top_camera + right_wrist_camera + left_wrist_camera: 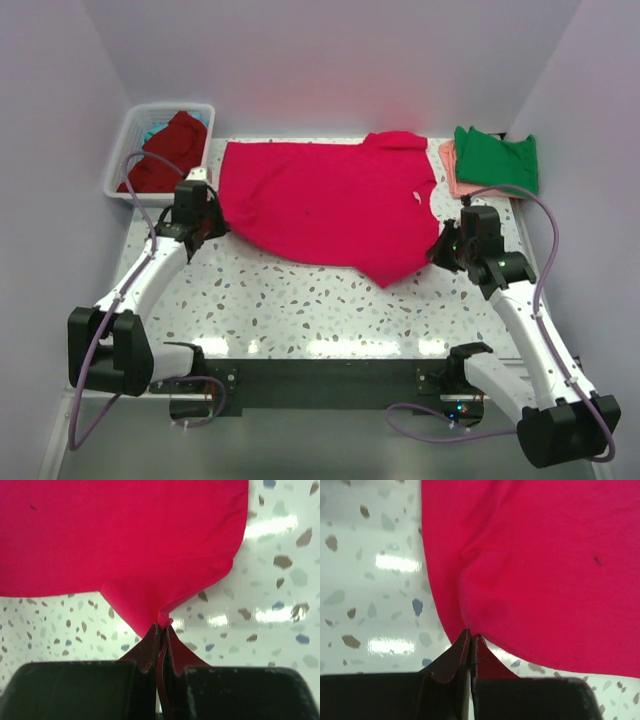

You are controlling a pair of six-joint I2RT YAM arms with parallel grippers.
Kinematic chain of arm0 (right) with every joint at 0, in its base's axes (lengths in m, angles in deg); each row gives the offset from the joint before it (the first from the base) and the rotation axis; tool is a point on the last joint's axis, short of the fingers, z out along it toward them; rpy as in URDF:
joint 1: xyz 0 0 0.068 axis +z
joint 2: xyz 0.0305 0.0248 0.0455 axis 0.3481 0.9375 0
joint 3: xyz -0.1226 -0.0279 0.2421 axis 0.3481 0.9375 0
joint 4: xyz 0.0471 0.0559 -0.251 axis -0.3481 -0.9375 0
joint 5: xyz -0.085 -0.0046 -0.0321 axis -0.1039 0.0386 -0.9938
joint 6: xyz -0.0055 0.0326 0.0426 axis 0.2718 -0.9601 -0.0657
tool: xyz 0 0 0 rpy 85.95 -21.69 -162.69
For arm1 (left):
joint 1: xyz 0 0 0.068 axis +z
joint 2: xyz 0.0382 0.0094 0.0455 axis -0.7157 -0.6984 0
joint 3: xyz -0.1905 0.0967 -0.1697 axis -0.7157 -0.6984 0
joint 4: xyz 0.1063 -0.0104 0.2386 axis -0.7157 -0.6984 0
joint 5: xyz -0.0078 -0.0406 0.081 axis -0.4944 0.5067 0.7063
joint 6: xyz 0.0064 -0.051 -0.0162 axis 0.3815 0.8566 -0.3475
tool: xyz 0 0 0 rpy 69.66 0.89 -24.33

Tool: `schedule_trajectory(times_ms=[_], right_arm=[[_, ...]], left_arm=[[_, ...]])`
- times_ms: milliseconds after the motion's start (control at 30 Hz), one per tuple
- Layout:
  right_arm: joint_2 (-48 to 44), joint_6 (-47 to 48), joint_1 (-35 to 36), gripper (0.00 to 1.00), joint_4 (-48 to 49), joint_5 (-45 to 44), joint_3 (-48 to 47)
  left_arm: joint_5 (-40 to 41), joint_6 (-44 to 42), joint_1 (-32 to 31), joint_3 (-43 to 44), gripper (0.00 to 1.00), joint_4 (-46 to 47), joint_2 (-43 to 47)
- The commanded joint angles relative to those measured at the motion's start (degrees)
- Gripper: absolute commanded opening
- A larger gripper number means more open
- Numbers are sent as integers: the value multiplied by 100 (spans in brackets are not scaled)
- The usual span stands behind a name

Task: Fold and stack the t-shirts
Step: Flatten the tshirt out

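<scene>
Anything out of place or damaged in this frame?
Only a small dark speck on the crimson-pink shirt, mid-cloth; it could be a stain or lint. Otherwise the shirt is just held up at its near side, with the left gripper and right gripper shut on its edges.

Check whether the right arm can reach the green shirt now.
Likely not yet: the right pincer is shut on the pink shirt's edge. The green shirt lies just beyond with nothing between, so the path looks free after release.
</scene>
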Motion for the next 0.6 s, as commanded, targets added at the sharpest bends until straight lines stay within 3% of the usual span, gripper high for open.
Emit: schedule_trajectory(times_ms=[0, 200, 400, 567], right_arm=[[-485, -572, 7, 0, -1033, 244, 102], [-766, -844, 15, 0, -2053, 417, 585], [-872, -950, 7, 0, -2967, 375, 999], [-986, -958, 7, 0, -3126, 217, 1122]], left_arm=[[68, 272, -116, -604, 0, -192, 202], [244, 720, -204, -1246, 0, -562, 79], [648, 1485, -266, -886, 0, -1615, -396], [789, 1713, -275, -930, 0, -1748, -177]])
